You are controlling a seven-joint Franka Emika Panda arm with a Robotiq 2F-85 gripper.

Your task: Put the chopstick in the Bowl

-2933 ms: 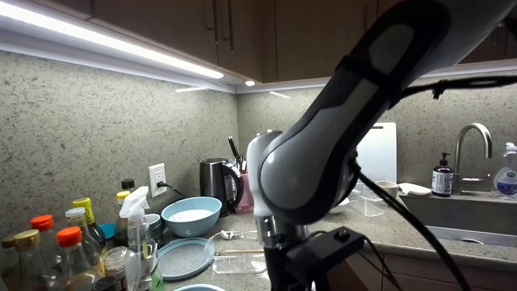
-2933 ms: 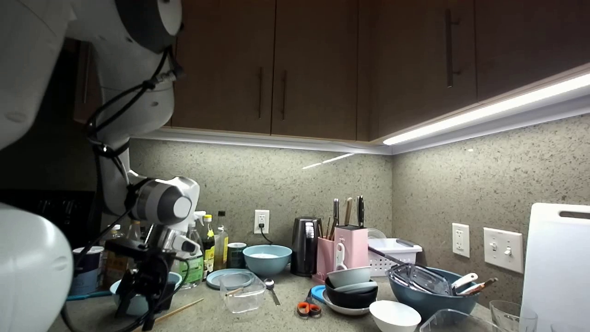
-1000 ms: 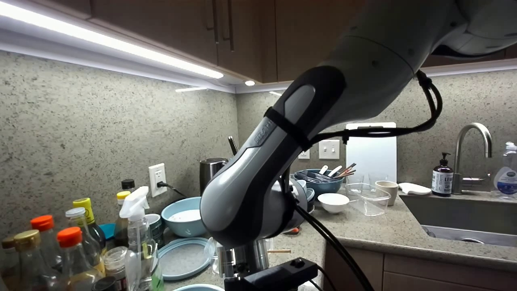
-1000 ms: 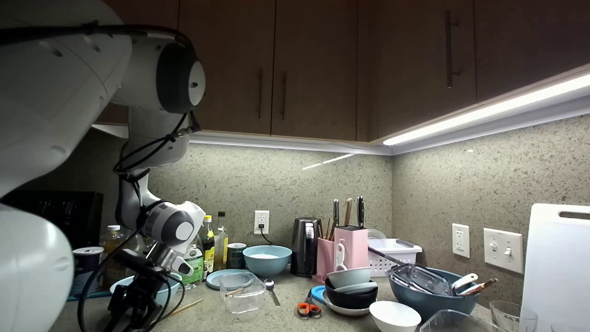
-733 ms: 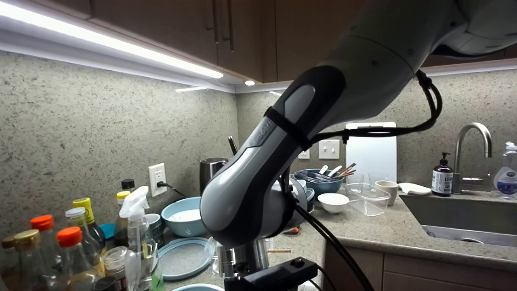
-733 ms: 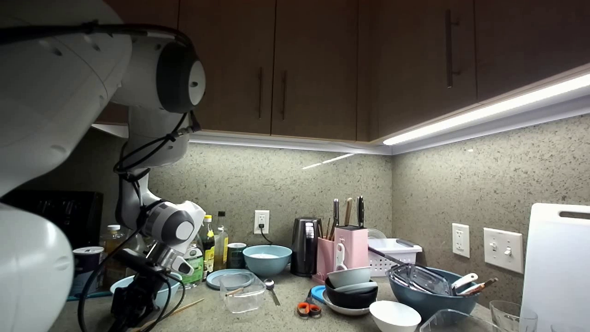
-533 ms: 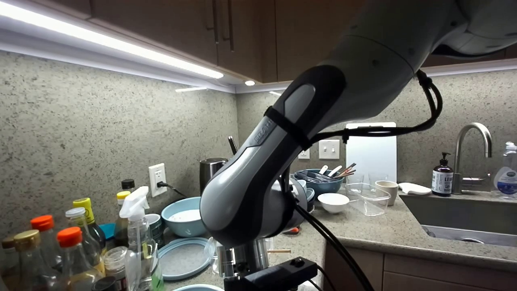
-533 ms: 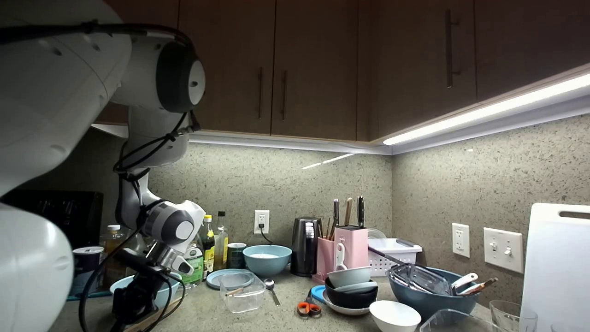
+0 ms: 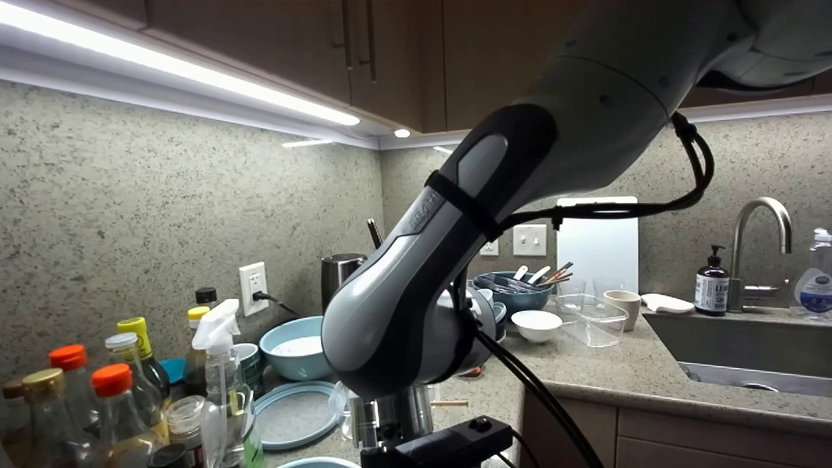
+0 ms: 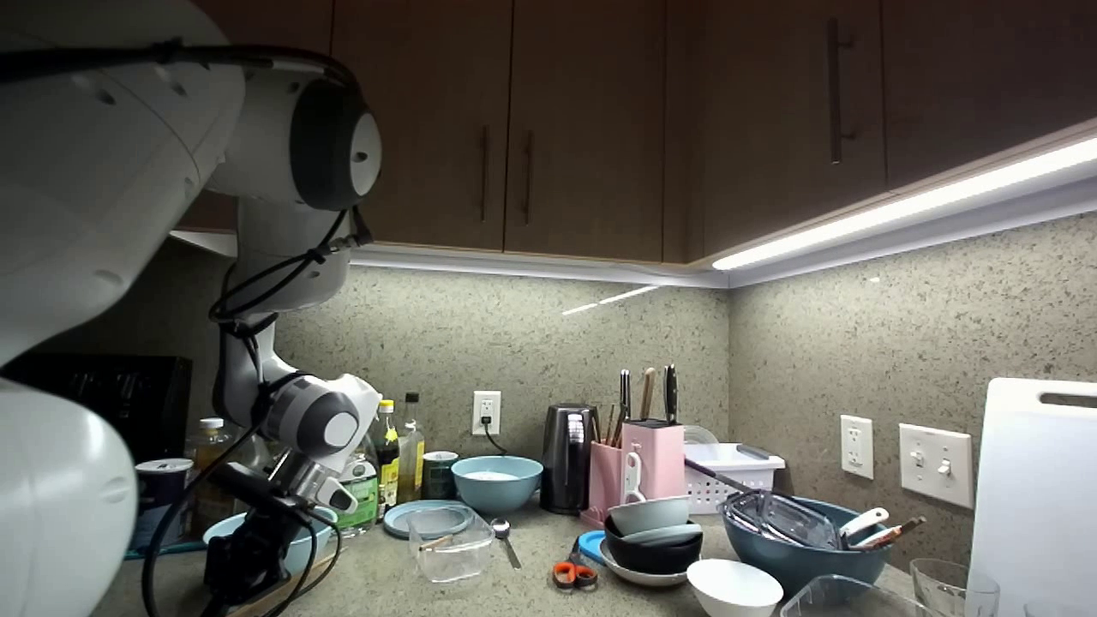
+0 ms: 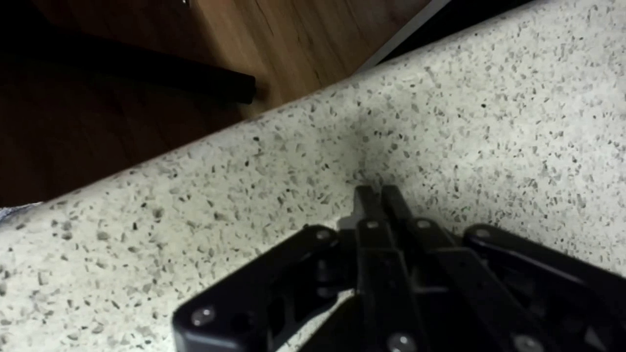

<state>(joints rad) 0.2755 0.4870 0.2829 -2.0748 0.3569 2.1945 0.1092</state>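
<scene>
My gripper (image 11: pixel 376 190) is low over the counter near its front edge, and its two dark fingers are shut with only a thin slit between the tips. In an exterior view the chopstick (image 10: pixel 272 595), a thin tan stick, runs past the gripper's dark body, partly covered by it and by cables. The wrist view does not show the stick, so I cannot tell whether it is between the fingers. Behind the gripper is a light blue bowl (image 10: pixel 300 548), half hidden. A second light blue bowl (image 10: pixel 497 493) with something white inside stands by the wall.
A clear container (image 10: pixel 452 561) with a short stick in it, a spoon (image 10: pixel 506 542) and a blue lid (image 9: pixel 298 416) lie nearby. Bottles and a spray bottle (image 9: pixel 224 383) crowd the left side. Stacked bowls (image 10: pixel 651 548) and orange-handled scissors (image 10: pixel 574 575) are further right.
The arm came across and down, then stopped. Over the last second the spread fingers went shut, and the stick swung, its far end shifting left in an exterior view.
</scene>
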